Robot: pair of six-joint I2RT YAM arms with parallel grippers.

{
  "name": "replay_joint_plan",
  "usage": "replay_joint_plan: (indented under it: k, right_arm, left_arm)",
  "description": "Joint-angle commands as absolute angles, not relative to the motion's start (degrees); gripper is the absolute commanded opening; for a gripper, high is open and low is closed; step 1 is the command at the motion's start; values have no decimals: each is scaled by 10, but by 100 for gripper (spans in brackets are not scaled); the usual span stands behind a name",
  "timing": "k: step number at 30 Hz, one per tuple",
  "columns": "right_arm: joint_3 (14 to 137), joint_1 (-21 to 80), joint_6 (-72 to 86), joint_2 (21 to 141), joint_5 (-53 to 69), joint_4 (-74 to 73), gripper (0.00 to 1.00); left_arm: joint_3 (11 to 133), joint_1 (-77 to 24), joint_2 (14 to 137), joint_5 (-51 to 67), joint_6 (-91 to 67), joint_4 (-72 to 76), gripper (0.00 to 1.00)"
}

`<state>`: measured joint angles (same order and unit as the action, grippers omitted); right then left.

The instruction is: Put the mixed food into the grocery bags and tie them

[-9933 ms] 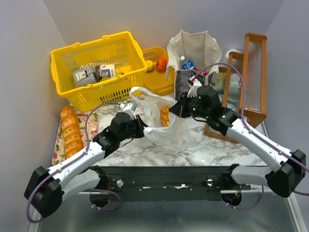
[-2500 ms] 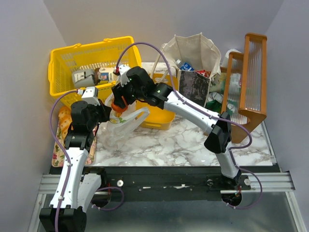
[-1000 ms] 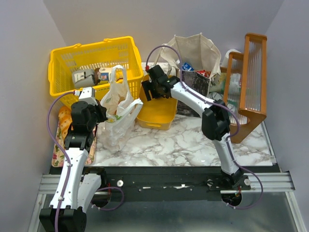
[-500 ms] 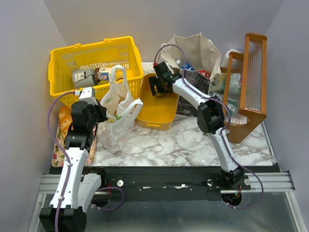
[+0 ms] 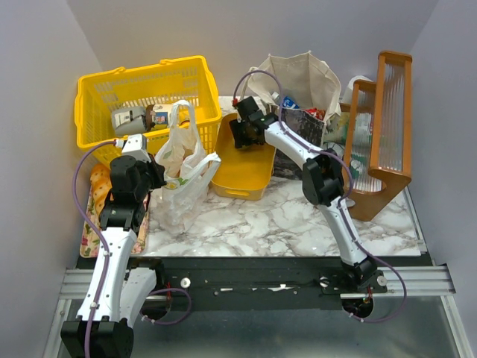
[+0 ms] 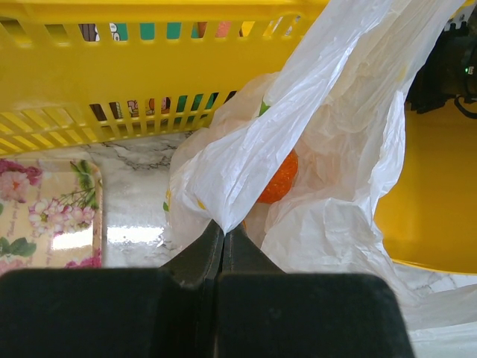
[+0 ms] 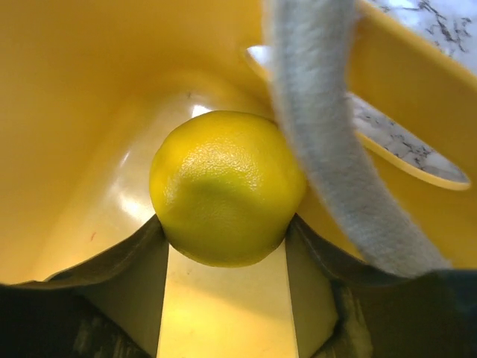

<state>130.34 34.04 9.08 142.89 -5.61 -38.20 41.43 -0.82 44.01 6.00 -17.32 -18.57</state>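
Yellow fruit (image 7: pixel 223 186) sits within right gripper (image 7: pixel 223 227) — seemingly touching both sides.

Far left at the back, you have a big yellow basket (image 5: pixel 134 69) holding grey-and-white cartons (image 5: pixel 130 119). Just beside it, toward centre, a shallow yellow tub (image 5: pixel 242 168) sits on the marble tabletop (image 5: pixel 283 224). At the left edge, a floral tray (image 6: pixel 45 209) carries a golden bread loaf (image 5: pixel 97 176), partly hidden. On your right, a wooden slatted rack (image 5: pixel 391 112) stands upright.

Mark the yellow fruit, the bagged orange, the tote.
yellow fruit (image 7: pixel 223 186), right wrist view, centre of rind
orange (image 6: pixel 281 179), left wrist view, exposed lower side
tote (image 5: pixel 301 74), top view, inner back wall
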Motion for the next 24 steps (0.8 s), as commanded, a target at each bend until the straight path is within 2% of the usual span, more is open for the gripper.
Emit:
replay_joint_plan:
  k: [1,10,14,20,24]
  right_arm:
    - [1206,340,62,1331,-9,-324,48]
    - [1009,418,-11,1037,128,-274,45]
    - [983,454,-3,953,150,-258,45]
    - [1040,493,43,967,189,-250,45]
    - [1177,521,47,1076,168,-321,45]
  left_arm:
    - [412,-5,439,59,-167,-178,0]
    - [411,-5,439,62,-168,-177,0]
    - [410,-5,438,62,-167,-178,0]
    - [409,-5,433,73,-170,-175,0]
    - [409,-4,428,76,-170,-175,0]
